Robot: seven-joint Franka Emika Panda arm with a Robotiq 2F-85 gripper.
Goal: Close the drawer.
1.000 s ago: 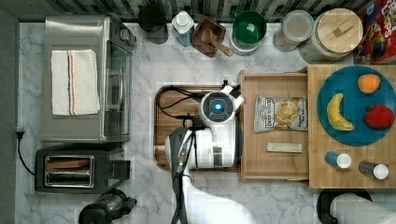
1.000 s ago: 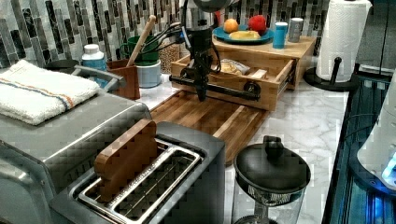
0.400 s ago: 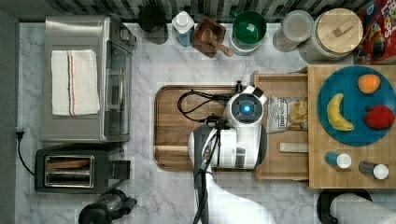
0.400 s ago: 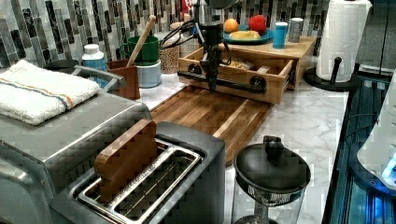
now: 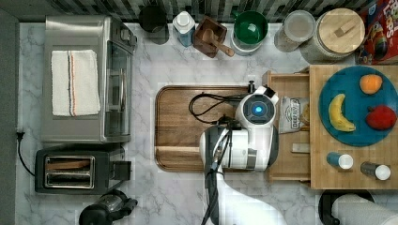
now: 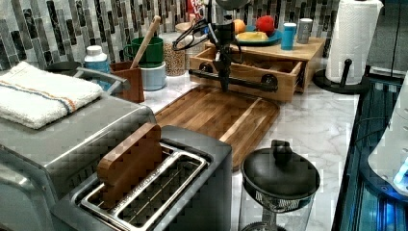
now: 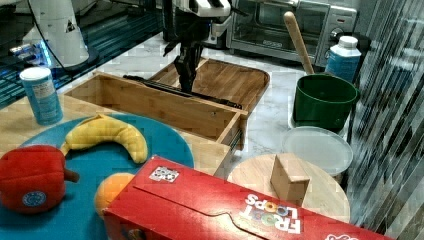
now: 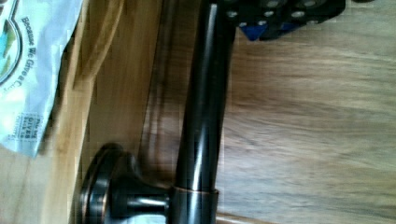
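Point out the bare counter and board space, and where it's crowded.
Free: the cutting board on the top view's left half, and marble between the toaster oven and board. Crowded: the back row by the green cup, the wooden top with the blue plate, and the drawer.

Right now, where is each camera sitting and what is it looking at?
Top view: overhead, looking straight down on the counter; the arm covers part of the drawer.
Left view: low by the toaster, facing the drawer's front; the gripper hangs at the handle.
Right view: behind the blue plate, looking back at the toaster oven.
Wrist view: close above the handle.
Left and right views share the drawer and cutting board.
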